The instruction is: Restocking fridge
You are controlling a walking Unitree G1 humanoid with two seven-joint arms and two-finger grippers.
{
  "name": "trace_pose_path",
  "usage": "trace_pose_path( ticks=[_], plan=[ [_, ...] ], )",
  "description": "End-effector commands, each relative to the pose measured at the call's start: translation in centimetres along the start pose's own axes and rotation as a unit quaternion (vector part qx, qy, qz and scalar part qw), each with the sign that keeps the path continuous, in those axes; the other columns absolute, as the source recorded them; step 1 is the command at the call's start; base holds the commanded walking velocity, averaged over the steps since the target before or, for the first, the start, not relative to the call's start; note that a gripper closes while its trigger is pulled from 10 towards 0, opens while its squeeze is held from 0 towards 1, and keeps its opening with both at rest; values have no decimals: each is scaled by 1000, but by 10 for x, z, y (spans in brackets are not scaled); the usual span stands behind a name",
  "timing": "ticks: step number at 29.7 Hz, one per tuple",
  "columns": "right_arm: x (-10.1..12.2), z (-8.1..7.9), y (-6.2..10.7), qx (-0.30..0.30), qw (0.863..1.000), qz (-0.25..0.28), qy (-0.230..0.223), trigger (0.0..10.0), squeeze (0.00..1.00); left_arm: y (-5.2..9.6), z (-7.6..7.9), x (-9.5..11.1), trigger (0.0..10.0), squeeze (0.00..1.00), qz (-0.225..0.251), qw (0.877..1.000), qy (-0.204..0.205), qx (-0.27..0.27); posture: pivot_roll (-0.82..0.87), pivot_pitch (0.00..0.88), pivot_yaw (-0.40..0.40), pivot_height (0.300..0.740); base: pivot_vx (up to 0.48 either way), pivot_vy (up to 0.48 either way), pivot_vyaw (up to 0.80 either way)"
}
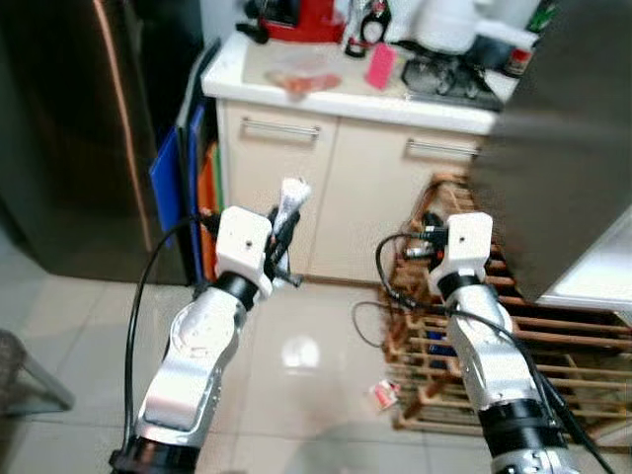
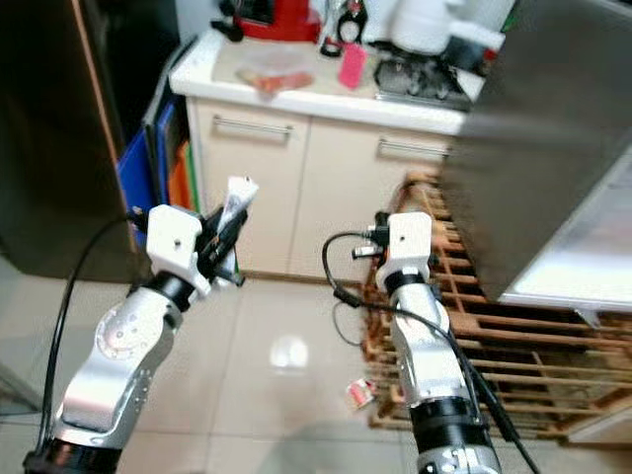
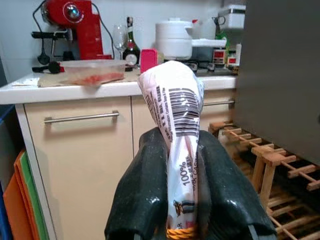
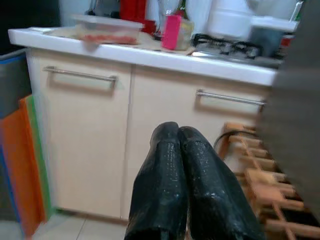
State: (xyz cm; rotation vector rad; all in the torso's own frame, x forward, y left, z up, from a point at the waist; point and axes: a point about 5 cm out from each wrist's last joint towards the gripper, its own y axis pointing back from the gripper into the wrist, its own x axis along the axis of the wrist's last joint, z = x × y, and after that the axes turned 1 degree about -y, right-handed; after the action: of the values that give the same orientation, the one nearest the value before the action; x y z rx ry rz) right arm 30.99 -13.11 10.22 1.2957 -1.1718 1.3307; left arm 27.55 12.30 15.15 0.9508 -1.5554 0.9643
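Left claw (image 3: 182, 200): you see it pinching a white packet (image 3: 175, 125).
Right claw (image 4: 180, 150): pressed together, holding nothing, facing the cabinet (image 4: 80, 145).

- Tabletop (image 1: 326, 101), white, top of the frame: red coffee machine (image 1: 304, 18), clear food box (image 1: 296, 71), pink cup (image 1: 380, 65), stove (image 1: 449, 81).
- Tiled floor (image 1: 296, 395), below: small packet (image 1: 383, 393), wooden rack (image 1: 553, 346) at lower right.

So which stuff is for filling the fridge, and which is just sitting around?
For the job:
- white packet, clamped in the left tool
- open fridge door

Just lying about:
- red coffee machine
- wooden rack
- pink cup
- small wrapper on the floor
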Motion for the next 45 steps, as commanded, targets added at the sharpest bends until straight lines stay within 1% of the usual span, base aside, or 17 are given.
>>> trace_pose_path(
  ticks=[1, 6, 10, 11, 21, 30, 39, 41, 42, 44, 45],
  plan=[
    [2, 10, 0, -13, 1000, 5, 12, 10000, 0, -4, 7, 5, 10000, 0, 16, 1000, 6, -17, 88, 0, -73, 740, 0, -461, 0],
    [1, 10, 1, -14, 1000, 4, 13, 10000, 0, -8, 8, 6, 10000, 0, 21, 999, 3, -25, 80, 0, -68, 740, 0, -458, 0],
    [1, 10, 2, -13, 1000, 5, 15, 10000, 0, -13, 10, 4, 10000, 0, 16, 999, -7, -27, 71, 0, -67, 740, 0, -438, 0],
    [2, 10, 3, -13, 1000, 6, 17, 10000, 0, -13, 9, 2, 10000, 0, 10, 1000, -14, -24, 68, 0, -67, 740, 255, -405, 0],
    [2, 12, 4, -14, 1000, 6, 19, 10000, 0, -17, 12, 1, 10000, 0, 10, 999, -18, -26, 59, 0, -65, 740, 281, -385, 0],
    [0, 12, 7, -15, 1000, 4, 19, 10000, 0, -19, 12, 1, 10000, 0, 8, 1000, -12, -24, 53, 0, -59, 740, 310, -364, 0],
    [0, 11, 9, -16, 1000, 2, 19, 10000, 0, -22, 15, 0, 10000, 0, 8, 1000, -10, -26, 42, 0, -56, 740, 312, -362, 0],
    [0, 11, 9, -16, 1000, 2, 20, 10000, 0, -23, 15, -1, 10000, 0, 1, 1000, -14, -24, 42, 0, -55, 740, 422, 0, 0],
    [-1, 12, 9, -16, 1000, 1, 20, 10000, 0, -25, 14, -3, 10000, 0, -5, 1000, -22, -18, 41, 0, -55, 740, 0, 0, 0],
    [-1, 12, 10, -16, 1000, 1, 20, 10000, 0, -27, 14, -3, 10000, 0, -6, 1000, -21, -16, 38, 0, -56, 740, 0, 0, 0],
    [-1, 12, 10, -16, 1000, 0, 20, 10000, 0, -28, 15, -2, 10000, 0, -6, 999, -27, -16, 37, 0, -56, 740, 0, 0, 0]
  ],
)
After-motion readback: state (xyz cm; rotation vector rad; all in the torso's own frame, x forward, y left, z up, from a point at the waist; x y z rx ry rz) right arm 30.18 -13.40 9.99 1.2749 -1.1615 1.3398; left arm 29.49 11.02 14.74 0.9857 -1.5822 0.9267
